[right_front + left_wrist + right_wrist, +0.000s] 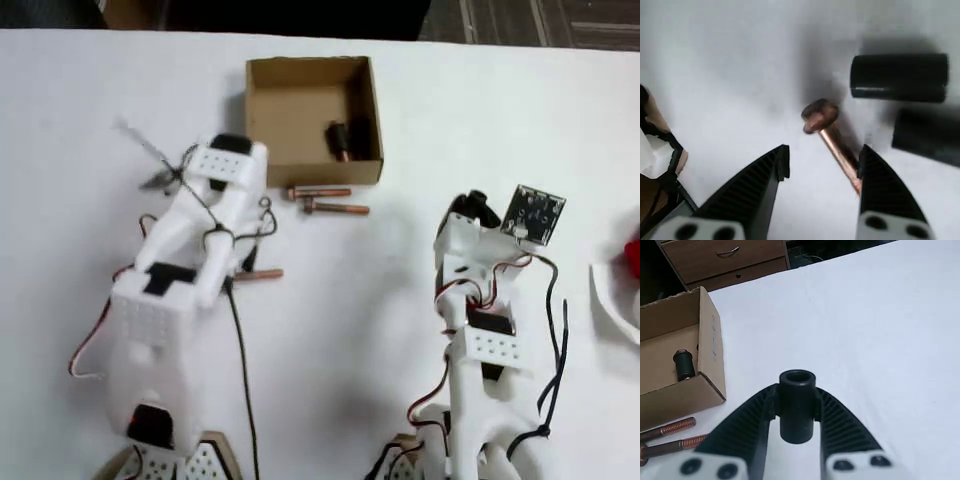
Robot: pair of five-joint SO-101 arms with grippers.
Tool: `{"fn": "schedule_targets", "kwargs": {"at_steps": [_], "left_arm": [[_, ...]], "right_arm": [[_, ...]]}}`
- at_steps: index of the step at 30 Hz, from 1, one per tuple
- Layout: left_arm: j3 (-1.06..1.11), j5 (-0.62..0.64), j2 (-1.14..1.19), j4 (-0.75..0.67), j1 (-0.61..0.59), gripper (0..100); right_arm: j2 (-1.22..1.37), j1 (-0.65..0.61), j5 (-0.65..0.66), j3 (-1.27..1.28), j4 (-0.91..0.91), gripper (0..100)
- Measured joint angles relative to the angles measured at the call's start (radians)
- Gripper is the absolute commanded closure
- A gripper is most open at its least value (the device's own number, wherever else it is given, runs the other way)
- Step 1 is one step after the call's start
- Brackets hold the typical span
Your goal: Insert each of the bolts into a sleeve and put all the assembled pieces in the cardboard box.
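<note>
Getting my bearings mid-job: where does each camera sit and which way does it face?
High: above the table, looking down on left arm, right arm and cardboard box.
Left wrist: looks down past the open left gripper at a bolt.
Right wrist: looks across the table; right gripper clamps a sleeve.
High and right wrist share the cardboard box.

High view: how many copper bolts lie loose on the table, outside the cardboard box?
3. A first bolt and second bolt lie side by side in front of the cardboard box; a third bolt pokes out beside the left arm. More may hide under the arms.
</note>
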Motion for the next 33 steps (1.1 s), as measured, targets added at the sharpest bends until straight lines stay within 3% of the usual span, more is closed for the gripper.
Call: {"fn": "schedule_targets", "kwargs": {"at_steps": [7, 20, 26, 30, 33], "left_arm": [[-0.071, 0.002, 0.123, 0.009, 0.0, 76], [-0.072, -0.008, 0.133, 0.009, 0.0, 76], [-0.074, -0.244, 0.135, 0.008, -0.005, 77], [-0.072, -0.374, 0.135, 0.003, -0.006, 86], [-0.074, -0.528, 0.137, -0.002, -0.003, 86]], "right_arm": [[0.0, 0.0, 0.0, 0.0, 0.0, 97.8], [0.0, 0.0, 0.0, 0.0, 0.0, 97.8], [0.0, 0.0, 0.0, 0.0, 0.0, 97.8], [0.0, 0.0, 0.0, 0.0, 0.0, 97.8], [0.0, 0.0, 0.0, 0.0, 0.0, 97.8]]}}
